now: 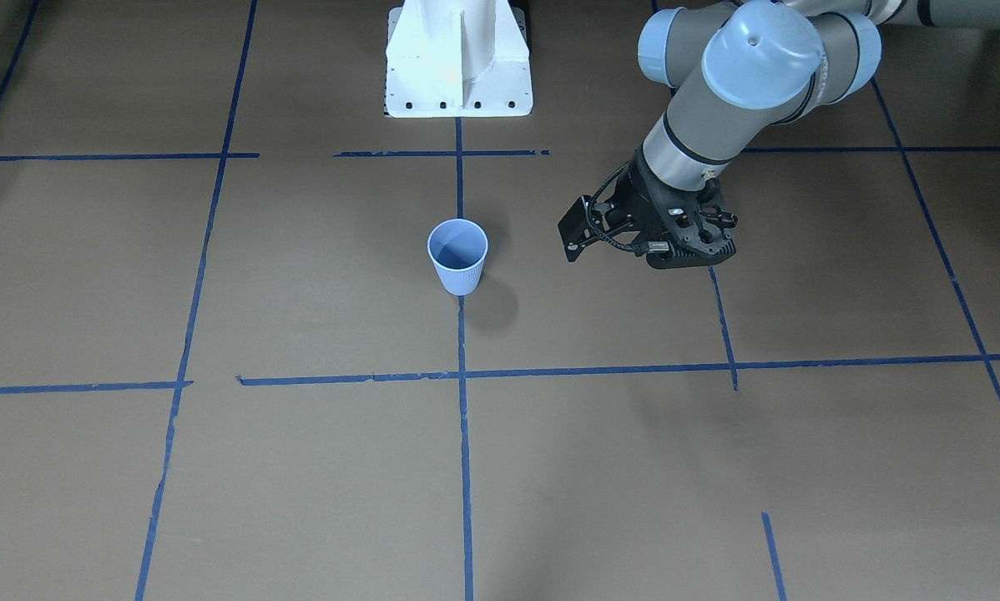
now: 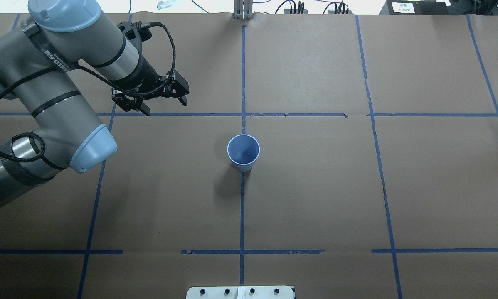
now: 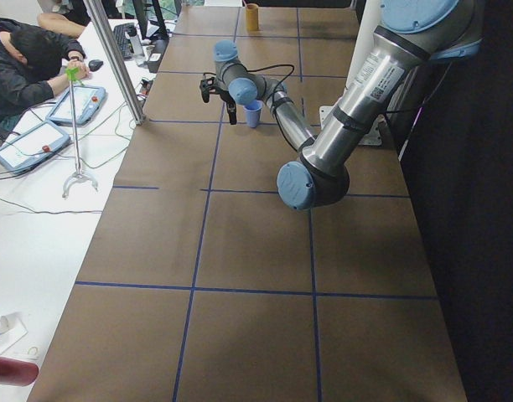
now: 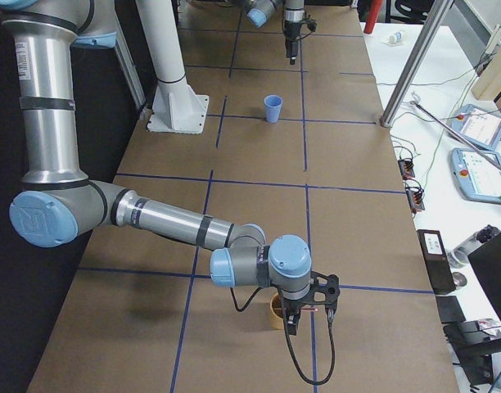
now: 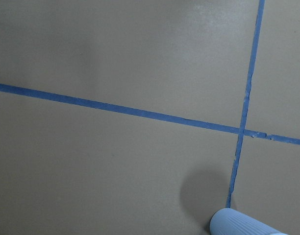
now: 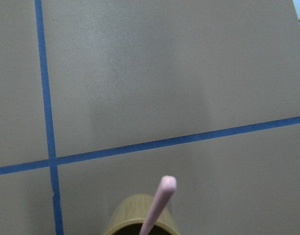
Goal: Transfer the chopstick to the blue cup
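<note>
The blue cup (image 1: pixel 458 255) stands upright near the table's middle, on a blue tape line, and looks empty from above (image 2: pixel 243 152). My left gripper (image 1: pixel 690 257) hovers over the table on the cup's left (image 2: pixel 132 109), apart from it, and looks open and empty. The cup's ribbed side shows at the bottom of the left wrist view (image 5: pixel 243 225). A pale pink chopstick (image 6: pixel 160 200) stands in a tan cup (image 6: pixel 135 220). My right gripper (image 4: pixel 309 323) is right over that tan cup (image 4: pixel 275 309); it is open.
The white robot base (image 1: pixel 458 67) stands behind the blue cup. An operator (image 3: pixel 22 59) sits at a side table with tablets (image 3: pixel 30 142) beyond the table's far edge. A metal pole (image 3: pixel 114 59) stands at that edge.
</note>
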Robot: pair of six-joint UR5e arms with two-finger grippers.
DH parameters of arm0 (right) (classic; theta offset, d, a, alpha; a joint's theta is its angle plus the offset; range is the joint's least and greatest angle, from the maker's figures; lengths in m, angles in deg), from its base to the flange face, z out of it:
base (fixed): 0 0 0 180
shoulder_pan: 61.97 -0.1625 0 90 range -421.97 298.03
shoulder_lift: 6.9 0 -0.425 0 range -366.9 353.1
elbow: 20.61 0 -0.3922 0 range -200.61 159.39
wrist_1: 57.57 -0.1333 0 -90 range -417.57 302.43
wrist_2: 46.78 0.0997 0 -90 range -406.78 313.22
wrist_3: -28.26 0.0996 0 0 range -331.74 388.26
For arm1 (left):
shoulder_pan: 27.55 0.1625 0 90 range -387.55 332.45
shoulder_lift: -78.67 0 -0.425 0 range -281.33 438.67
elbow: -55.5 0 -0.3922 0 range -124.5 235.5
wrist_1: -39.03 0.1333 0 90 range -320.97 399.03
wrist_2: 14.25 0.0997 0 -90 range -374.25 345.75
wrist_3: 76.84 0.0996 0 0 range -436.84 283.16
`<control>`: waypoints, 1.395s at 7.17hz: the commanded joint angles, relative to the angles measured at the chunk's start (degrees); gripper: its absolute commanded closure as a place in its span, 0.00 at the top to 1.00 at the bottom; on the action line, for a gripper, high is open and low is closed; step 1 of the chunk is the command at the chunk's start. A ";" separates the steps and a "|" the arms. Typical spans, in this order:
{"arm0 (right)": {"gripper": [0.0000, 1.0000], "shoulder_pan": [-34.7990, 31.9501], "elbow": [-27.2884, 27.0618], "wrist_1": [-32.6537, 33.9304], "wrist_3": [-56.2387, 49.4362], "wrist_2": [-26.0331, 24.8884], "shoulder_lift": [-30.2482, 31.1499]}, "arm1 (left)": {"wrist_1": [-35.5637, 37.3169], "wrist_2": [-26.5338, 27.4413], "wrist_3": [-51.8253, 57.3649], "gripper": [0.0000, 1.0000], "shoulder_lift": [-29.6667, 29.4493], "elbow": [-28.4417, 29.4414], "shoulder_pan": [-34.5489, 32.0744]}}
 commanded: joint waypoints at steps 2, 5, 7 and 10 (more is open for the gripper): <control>0.98 0.89 2.50 -1.34 0.05 -0.12 -0.35 | 0.00 0.00 0.00 1.00 0.02 -0.01 0.00; 0.71 1.06 2.94 -1.25 0.13 -0.21 -1.13 | -0.09 0.00 0.00 1.00 0.10 -0.01 0.00; 0.66 1.06 3.37 -1.34 0.13 -0.38 -1.58 | -0.09 0.00 0.00 1.00 0.10 -0.09 0.00; 0.29 1.06 3.20 -1.34 0.05 -0.56 -2.10 | 0.00 0.09 0.00 1.00 0.10 -0.18 0.09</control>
